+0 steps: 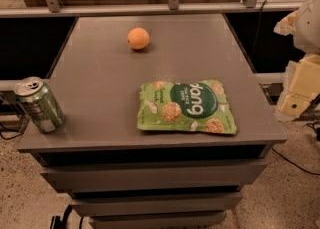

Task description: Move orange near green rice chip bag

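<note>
A grey table stood on speckled floor. The orange lay near its far edge, well apart from the green rice chip bag at the front and a can front-left. The gripper hung beyond the table's right side, far from the orange; it was open.

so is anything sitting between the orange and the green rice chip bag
Nothing visible does: bare table between the orange at the back and the green rice chip bag near the front. The can stands at the front left corner, off that path. The hand is off the table's right side.
</note>
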{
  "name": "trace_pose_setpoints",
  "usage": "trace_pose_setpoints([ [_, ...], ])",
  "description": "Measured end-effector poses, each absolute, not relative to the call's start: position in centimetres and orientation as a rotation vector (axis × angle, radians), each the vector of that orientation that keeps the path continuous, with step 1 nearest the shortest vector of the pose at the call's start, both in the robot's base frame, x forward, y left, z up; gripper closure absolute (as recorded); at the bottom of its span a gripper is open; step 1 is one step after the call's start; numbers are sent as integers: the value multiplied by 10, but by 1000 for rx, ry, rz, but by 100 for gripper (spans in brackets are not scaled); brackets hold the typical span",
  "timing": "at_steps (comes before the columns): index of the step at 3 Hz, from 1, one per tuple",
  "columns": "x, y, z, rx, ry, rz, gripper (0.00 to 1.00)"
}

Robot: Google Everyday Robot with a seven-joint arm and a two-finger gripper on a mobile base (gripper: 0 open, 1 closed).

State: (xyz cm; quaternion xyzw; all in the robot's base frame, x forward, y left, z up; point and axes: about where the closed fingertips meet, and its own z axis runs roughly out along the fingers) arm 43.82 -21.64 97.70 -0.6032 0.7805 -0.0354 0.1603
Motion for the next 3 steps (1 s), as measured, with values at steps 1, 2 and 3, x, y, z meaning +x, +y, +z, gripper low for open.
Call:
trace_pose_setpoints([
  [1,438,-216,977,-1723,2229,-101,0],
  [2,455,-211,983,-1672,2217,-96,0],
  [3,503,-191,995,-1577,2173,-40,0],
])
